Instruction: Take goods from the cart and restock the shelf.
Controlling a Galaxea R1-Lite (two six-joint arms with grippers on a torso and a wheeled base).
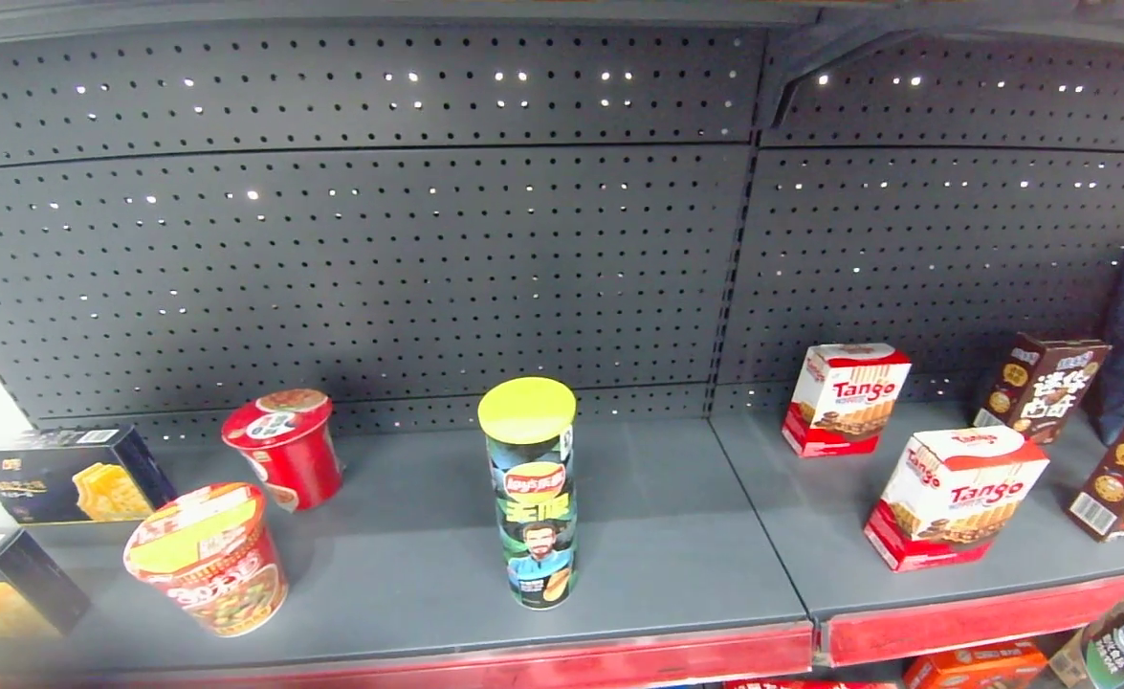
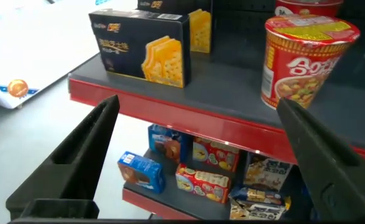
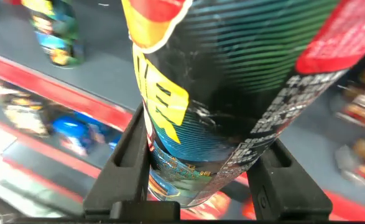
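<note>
- Head view: the shelf point(image 1: 408, 545) runs in two bays that meet at a seam. A red lip point(image 1: 523, 662) lines the front and a pegboard point(image 1: 380, 268) closes the back.
- A standing can point(image 1: 530, 493) with a yellow-green lid is upright mid-shelf, near the lip. The deck is bare on both sides of it and behind it.
- The widest open stretch lies between that can and the wafer boxes point(image 1: 954, 500) in the right bay.
- Left end: the front cup point(image 1: 208, 558) stands close to the lip, with the rear cup point(image 1: 284, 448) behind it. The dark cracker boxes point(image 1: 69, 476) sit at the very edge.
- Brown boxes point(image 1: 1040, 386) crowd the far right.
- The right gripper point(image 3: 204, 174) is clamped on the held can point(image 3: 219, 93), which is out in front of the red lip by the right bay's near corner.
- The held can's label has green-black stripes, a yellow block of characters and small white print on a red band.
- The left gripper point(image 2: 198, 106) is spread wide and holds nothing. It hangs before the lip, below the front cup.
- The lower shelf point(image 2: 170, 202) there is packed with packets.
</note>
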